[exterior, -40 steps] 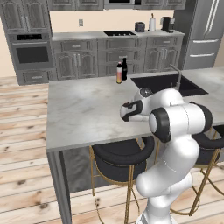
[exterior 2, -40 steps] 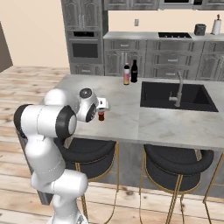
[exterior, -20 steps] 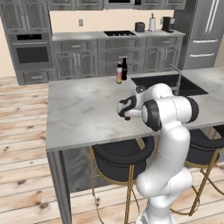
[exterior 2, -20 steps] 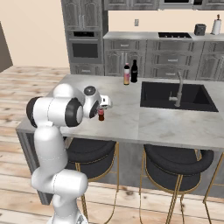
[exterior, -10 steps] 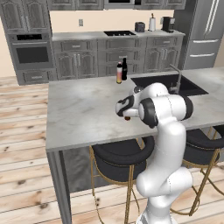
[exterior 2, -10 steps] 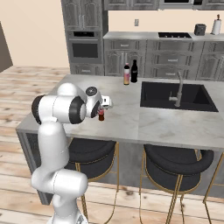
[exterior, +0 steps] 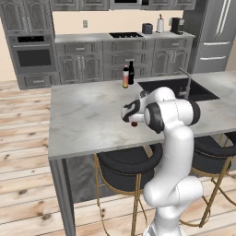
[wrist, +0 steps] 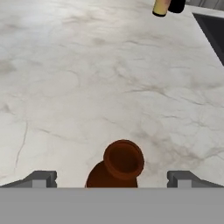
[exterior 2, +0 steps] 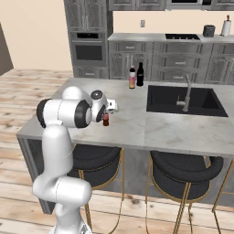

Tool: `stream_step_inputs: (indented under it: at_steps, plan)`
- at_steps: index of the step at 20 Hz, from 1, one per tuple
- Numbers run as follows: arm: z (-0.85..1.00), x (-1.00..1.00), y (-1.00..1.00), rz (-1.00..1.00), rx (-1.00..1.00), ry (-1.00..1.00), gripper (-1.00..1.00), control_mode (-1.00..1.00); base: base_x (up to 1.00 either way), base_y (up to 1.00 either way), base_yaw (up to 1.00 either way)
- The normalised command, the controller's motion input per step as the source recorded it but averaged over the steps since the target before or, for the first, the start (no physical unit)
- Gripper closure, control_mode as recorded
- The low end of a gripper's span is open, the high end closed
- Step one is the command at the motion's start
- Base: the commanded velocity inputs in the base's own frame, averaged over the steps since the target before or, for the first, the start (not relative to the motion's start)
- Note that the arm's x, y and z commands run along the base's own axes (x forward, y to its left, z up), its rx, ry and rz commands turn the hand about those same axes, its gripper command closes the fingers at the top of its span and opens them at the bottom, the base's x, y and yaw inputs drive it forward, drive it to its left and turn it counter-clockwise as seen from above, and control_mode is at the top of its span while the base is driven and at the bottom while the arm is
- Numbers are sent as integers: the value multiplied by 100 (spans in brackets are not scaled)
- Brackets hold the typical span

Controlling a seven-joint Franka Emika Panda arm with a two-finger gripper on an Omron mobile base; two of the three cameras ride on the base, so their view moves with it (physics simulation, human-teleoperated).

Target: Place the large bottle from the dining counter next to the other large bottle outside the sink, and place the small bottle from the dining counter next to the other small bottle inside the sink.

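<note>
The small bottle [wrist: 123, 161], brown glass with a red label, stands upright on the dining counter [exterior 2: 137, 125] near its front edge. My gripper [wrist: 111, 178] hangs open just above it, one fingertip on each side of the neck and clear of it. It also shows as the small bottle [exterior 2: 106, 120] under the gripper [exterior 2: 108, 109]. The large bottle [exterior 2: 140, 74] stands right beside the other large bottle [exterior 2: 132, 77] at the far edge, left of the sink [exterior 2: 183, 101]. The other small bottle is out of view.
A silver faucet [exterior 2: 186, 94] rises at the sink's near rim. Two black stools [exterior 2: 98, 157] with gold legs stand under the counter's front edge. Wide bare marble [exterior: 87, 115] lies left of the small bottle. Grey cabinets line the back wall.
The arm's elbow has swung upward and the hand has settled lower over the small bottle. The jaws stayed wide. No bottle has moved.
</note>
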Motion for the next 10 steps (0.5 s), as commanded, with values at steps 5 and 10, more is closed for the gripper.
stream_step_inputs:
  at_steps: [5, 10]
  plan:
    - [-5, 12, -1, 0, 0, 0, -100, -100, 0, 0, 0]
    - [-6, 19, 0, 0, 0, 0, 100, -100, 0, 0, 0]
